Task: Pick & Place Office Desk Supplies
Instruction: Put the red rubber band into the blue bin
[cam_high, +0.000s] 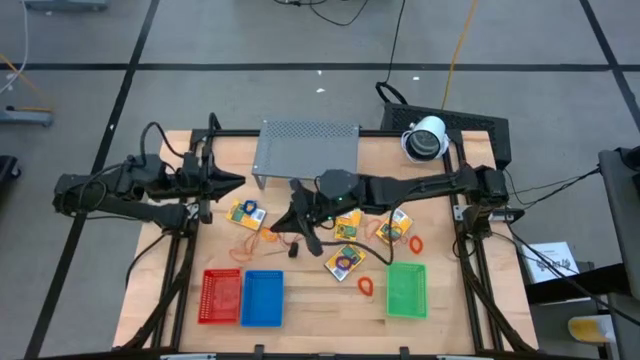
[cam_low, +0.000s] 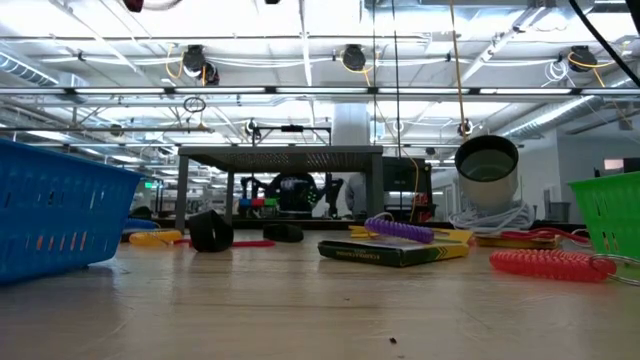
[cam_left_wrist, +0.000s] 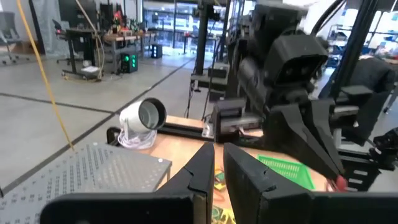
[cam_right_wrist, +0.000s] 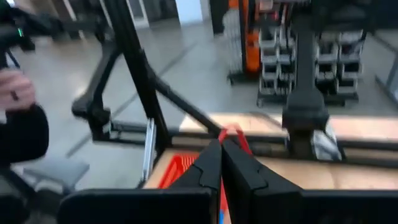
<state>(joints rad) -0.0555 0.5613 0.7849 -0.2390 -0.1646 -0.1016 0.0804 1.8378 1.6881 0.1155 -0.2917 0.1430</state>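
Note:
Several yellow-orange packets (cam_high: 246, 213) (cam_high: 345, 262) lie flat on the wooden table, along with a red rubber-band loop (cam_high: 366, 285), an orange one (cam_high: 416, 243) and a small black clip (cam_high: 293, 250). My right gripper (cam_high: 278, 228) reaches from the right to above the table's middle. It is level and shut, with a thin red band (cam_right_wrist: 231, 132) at its fingertips. My left gripper (cam_high: 240, 180) hovers at the far left, level and pointing right. Its fingers (cam_left_wrist: 239, 171) are closed to a narrow slit with nothing in it. My right gripper (cam_right_wrist: 222, 144) pinches a bit of the red rubber band (cam_right_wrist: 235, 138) between its two fingertips, and the band pokes out just past them. The fingers lie level and point toward the table's left. The band is lifted clear of the table; how it hangs does not show.
Red (cam_high: 221, 296), blue (cam_high: 262, 298) and green (cam_high: 406, 290) mesh baskets stand along the near edge. A grey perforated shelf (cam_high: 307, 148) stands at the far middle, with a white camera (cam_high: 425, 138) to its right. A person's hand (cam_right_wrist: 15, 87) shows beyond the table.

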